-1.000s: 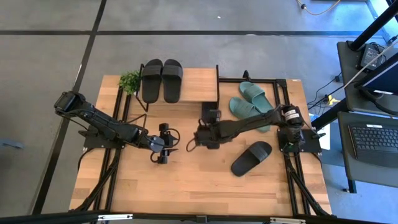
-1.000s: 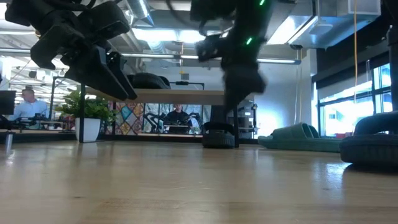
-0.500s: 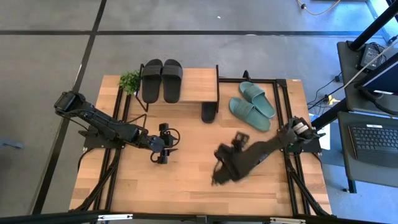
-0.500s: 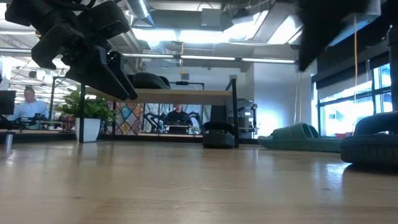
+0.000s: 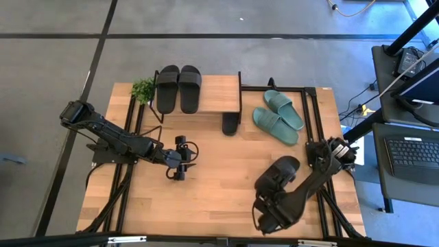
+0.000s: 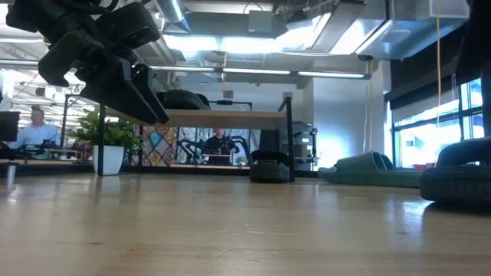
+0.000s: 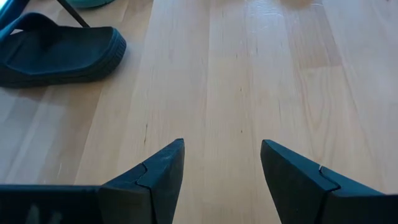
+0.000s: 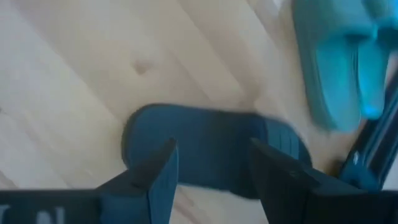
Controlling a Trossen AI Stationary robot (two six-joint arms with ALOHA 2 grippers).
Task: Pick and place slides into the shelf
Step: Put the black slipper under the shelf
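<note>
Landmark: the shelf [image 5: 214, 94], a low rack with a pale top board, at the far middle of the table [image 5: 206, 206].
Already placed: two black slides [image 5: 178, 88] lie side by side on the shelf's top board; a third black slide [image 5: 231, 123] pokes out from under the board at the shelf's near right corner.
Waiting pair: two teal slides [image 5: 277, 115] lie on the table just right of the shelf.
Next target, as I judge: the loose black slide [image 5: 278, 173] on the table, well to the near right of the shelf.
Right gripper [image 5: 264, 218]: nearer the table's front edge than that slide, jaws apart and empty; its wrist camera looks straight onto the slide's sole or footbed.
Left gripper [image 5: 180, 167]: hovering in front of the shelf's left half, fingers spread, nothing between them.
Handling guess: rubber, light, slightly springy, not fragile; likely grippy rather than slick.
Where to hold: pinch across the narrow width at the strap or side wall, not the long way, since the jaws would not span its length.
</note>
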